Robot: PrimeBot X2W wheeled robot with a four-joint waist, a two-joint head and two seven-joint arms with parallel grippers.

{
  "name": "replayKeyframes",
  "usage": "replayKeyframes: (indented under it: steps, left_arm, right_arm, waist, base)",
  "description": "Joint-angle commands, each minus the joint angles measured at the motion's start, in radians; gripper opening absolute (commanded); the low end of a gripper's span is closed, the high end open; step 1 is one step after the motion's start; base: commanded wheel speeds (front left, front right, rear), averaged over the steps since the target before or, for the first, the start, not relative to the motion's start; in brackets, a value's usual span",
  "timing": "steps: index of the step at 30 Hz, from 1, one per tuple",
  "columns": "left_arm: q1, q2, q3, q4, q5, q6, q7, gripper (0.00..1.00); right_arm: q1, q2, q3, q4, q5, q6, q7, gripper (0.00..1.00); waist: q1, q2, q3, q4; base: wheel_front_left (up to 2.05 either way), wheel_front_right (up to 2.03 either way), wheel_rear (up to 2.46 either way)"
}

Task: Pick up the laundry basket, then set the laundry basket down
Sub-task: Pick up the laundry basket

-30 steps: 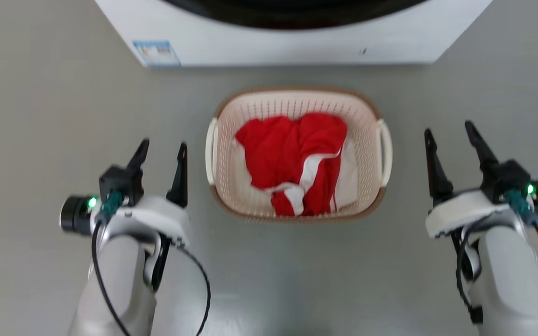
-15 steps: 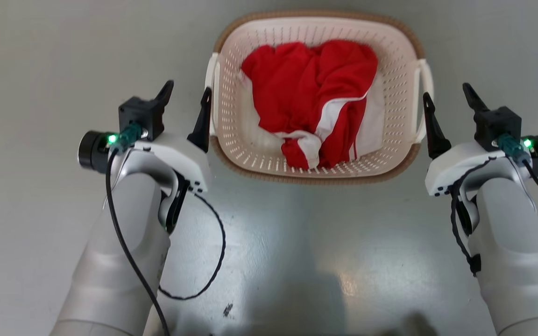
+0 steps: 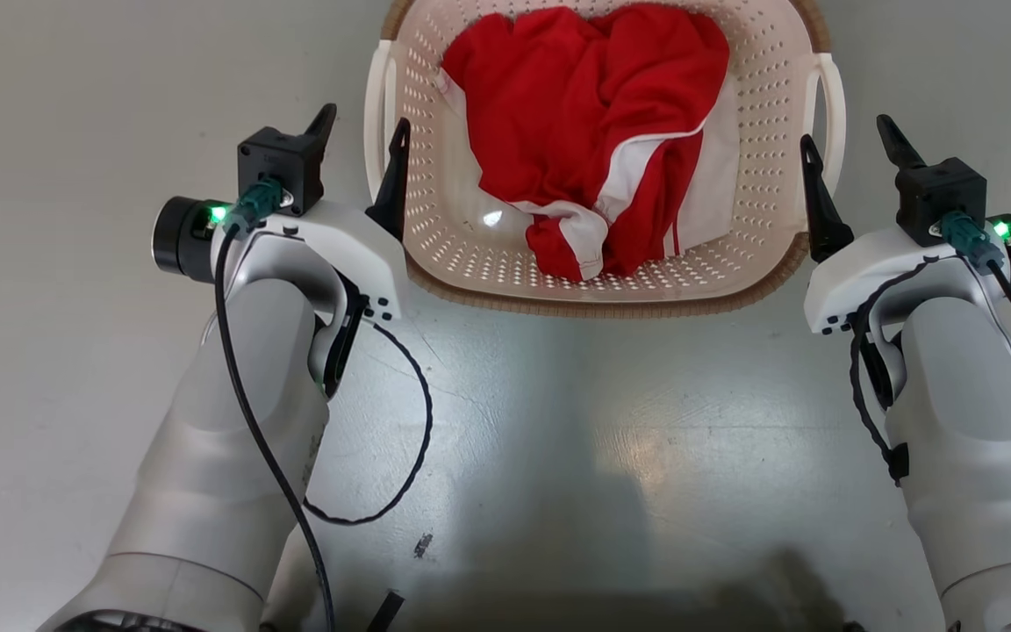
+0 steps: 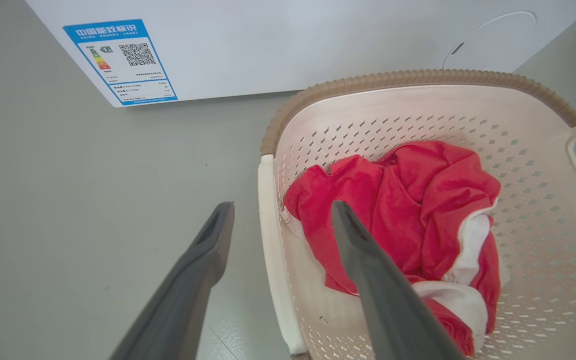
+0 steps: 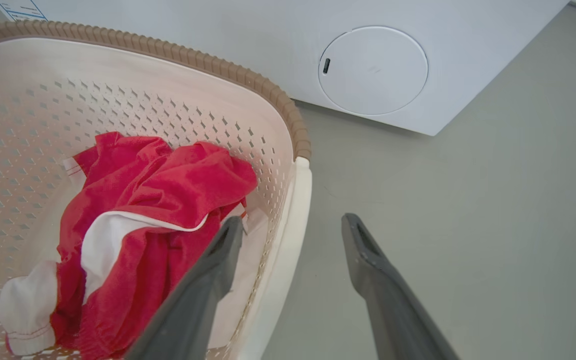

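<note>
The laundry basket (image 3: 470, 254), cream perforated plastic with a brown woven-look rim, stands on the grey floor and holds red and white cloth (image 3: 593, 114). My left gripper (image 3: 361, 132) is open and straddles the basket's left white handle (image 3: 373, 105): one finger outside, one inside the wall. The left wrist view shows that handle (image 4: 268, 225) between the fingers, with nothing gripped. My right gripper (image 3: 848, 145) is open too and straddles the right handle (image 3: 833, 105). In the right wrist view its inner finger hangs over the cloth (image 5: 158, 200) beside the handle (image 5: 302, 200).
A white washing machine (image 4: 268, 40) stands just beyond the basket, with a blue energy label (image 4: 120, 62) and a round cover (image 5: 373, 70) low on its front. Grey floor (image 3: 558, 439) lies on all other sides. A black cable (image 3: 400, 439) loops off my left arm.
The head camera has dipped, so the basket sits higher and larger in the picture. Both open grippers have closed in from beside the basket to straddle its handles.
</note>
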Motion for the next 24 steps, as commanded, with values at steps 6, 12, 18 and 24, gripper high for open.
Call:
replayKeyframes:
  steps: [6, 12, 18, 24]
  left_arm:
    - [-0.024, 0.023, 0.029, -0.001, 0.014, 0.008, -0.005, 1.0]
    - [-0.056, 0.023, 0.039, 0.008, 0.015, 0.01, -0.005, 1.0]
    - [-0.085, 0.023, 0.031, 0.03, 0.018, 0.01, -0.005, 1.0]
    - [-0.12, 0.023, 0.02, 0.061, 0.031, 0.01, -0.005, 1.0]
  right_arm:
    - [0.002, 0.019, 0.019, -0.019, -0.005, 0.006, -0.01, 1.0]
    - [-0.019, 0.021, 0.024, -0.016, -0.006, 0.006, -0.01, 1.0]
    - [-0.048, 0.024, 0.032, -0.004, -0.007, 0.006, -0.01, 1.0]
    - [-0.08, 0.025, 0.033, 0.018, -0.005, 0.006, -0.01, 1.0]
  waist:
    - [-0.0001, 0.0, 0.044, -0.01]
    - [-0.0001, 0.0, 0.087, -0.005]
    - [-0.0001, 0.0, 0.118, 0.002]
    - [-0.0001, 0.0, 0.14, 0.002]
  base:
    - [0.0, 0.0, 0.0]
    - [0.0, 0.0, 0.0]
    - [0.0, 0.0, 0.0]
    - [0.0, 0.0, 0.0]
